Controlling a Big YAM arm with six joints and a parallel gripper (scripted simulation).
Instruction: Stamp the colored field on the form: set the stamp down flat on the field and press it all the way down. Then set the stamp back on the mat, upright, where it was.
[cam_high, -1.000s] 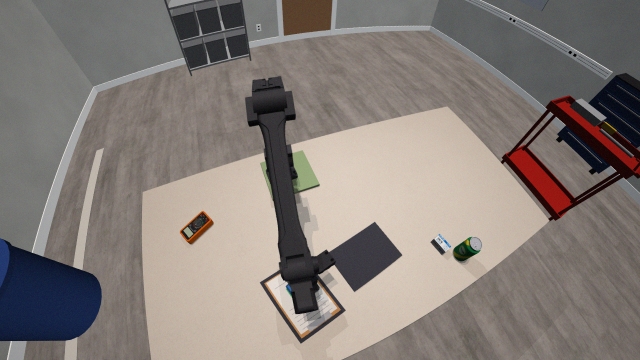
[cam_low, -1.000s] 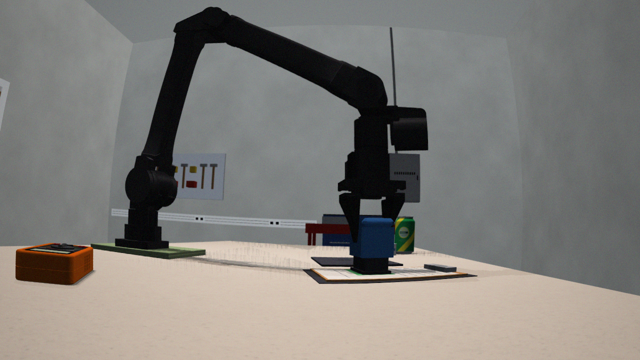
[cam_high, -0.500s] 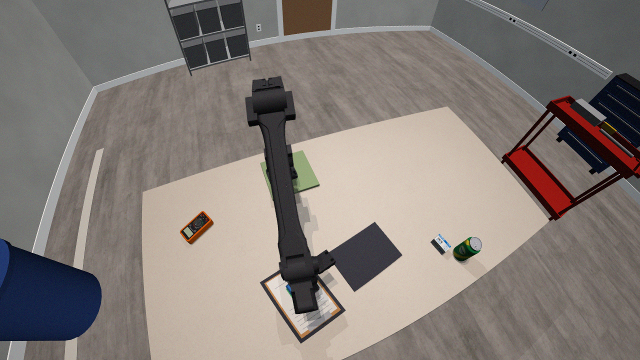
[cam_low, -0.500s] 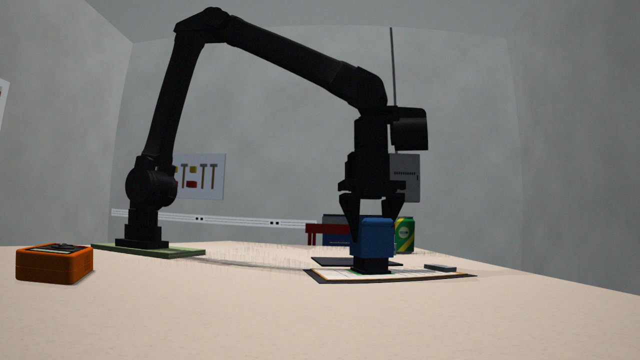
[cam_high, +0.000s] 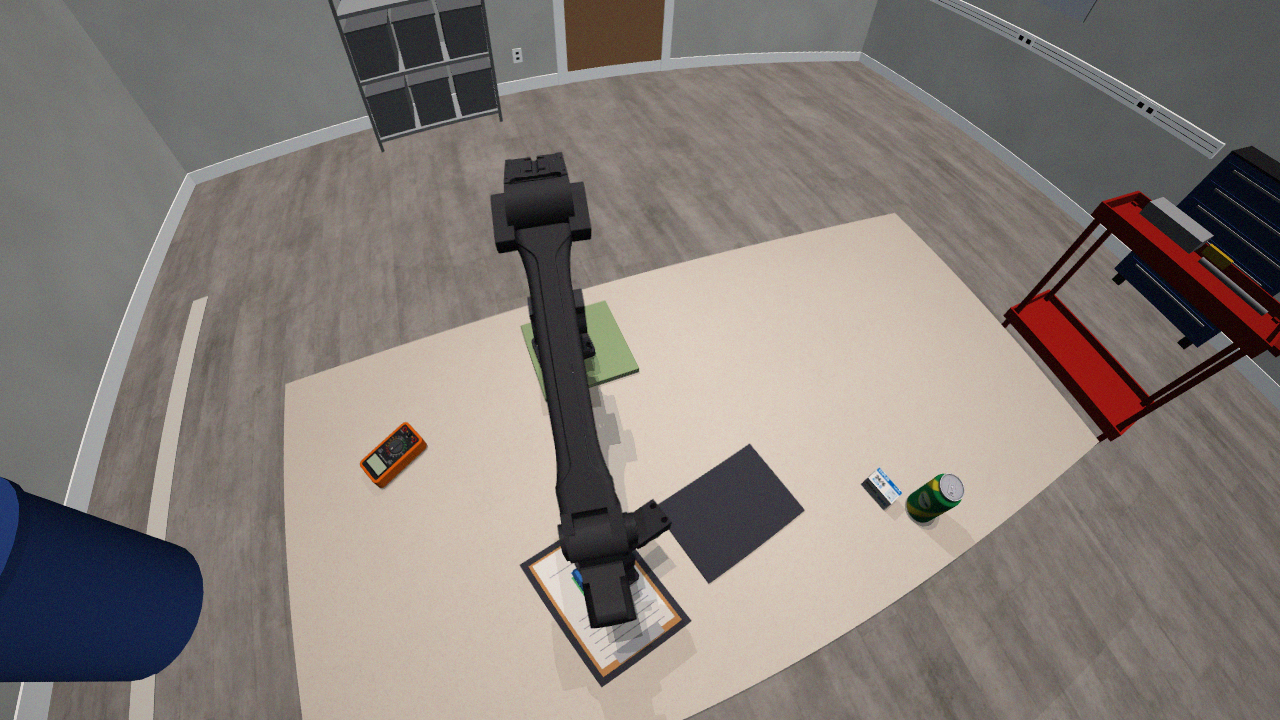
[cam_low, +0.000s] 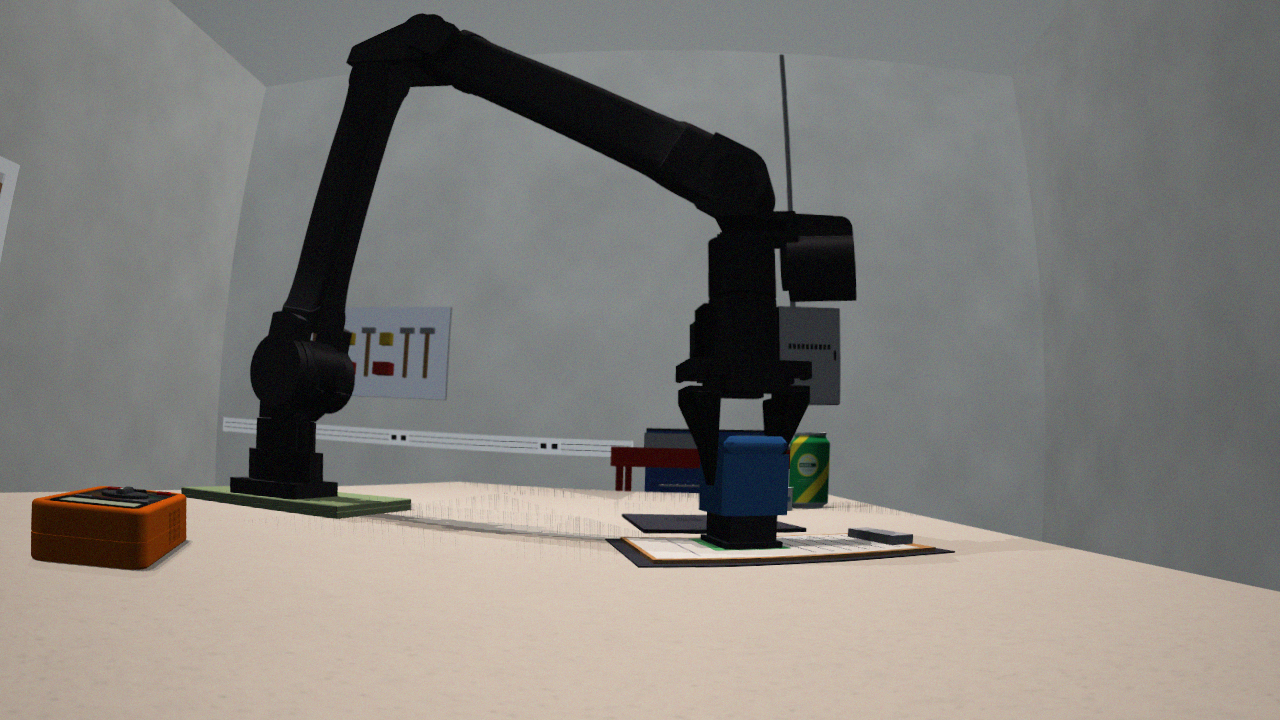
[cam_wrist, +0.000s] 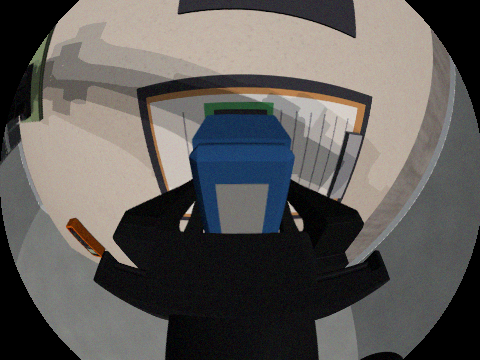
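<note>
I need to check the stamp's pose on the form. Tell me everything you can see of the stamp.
The stamp is a blocky blue housing, plastic-looking, over a narrower black base, with a grey panel on top in the wrist view. It stands upright, base flat on the form's green field. The gripper is closed on the housing's upper sides.

We see a black arm with a black gripper on a pale green base plate. The stamp is blue above a black foot; its top face carries a grey panel. The field is green. The form is white with grey lines, edged orange on a dark border. The mat is dark charcoal, the table top beige. The multimeter is orange; the can is green with yellow stripes.
</note>
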